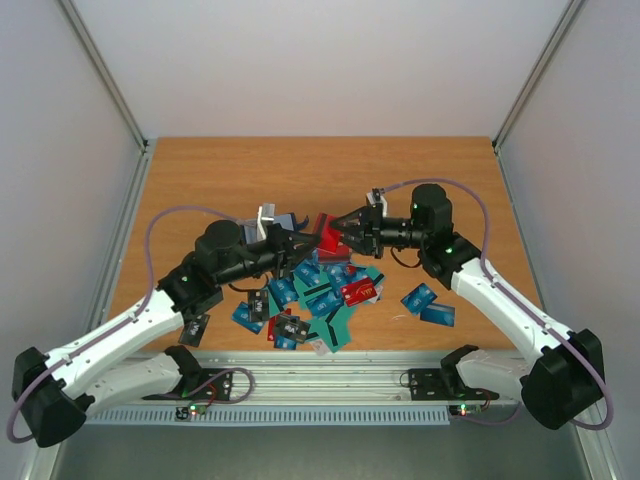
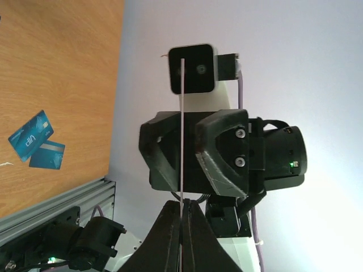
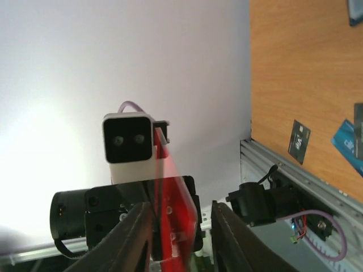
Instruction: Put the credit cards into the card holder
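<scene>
Right wrist shows a glossy translucent red card [image 3: 170, 221] edge-on.

Counting from the overhead: two arms, so two grippers, the left gripper [image 1: 300, 245] and the right gripper [image 1: 343, 233]. One card holder [image 1: 283, 222], lying on the table, far side of the pile. One red card [image 3: 170, 218] pinched upright in the left gripper. The credit cards [image 1: 318, 292] on the table [image 1: 200, 175] overlap too much for an exact number, roughly twenty. Apart from the heap: two blue ones [image 1: 428, 304] on the right, one black one [image 1: 196, 326] near left.
</scene>
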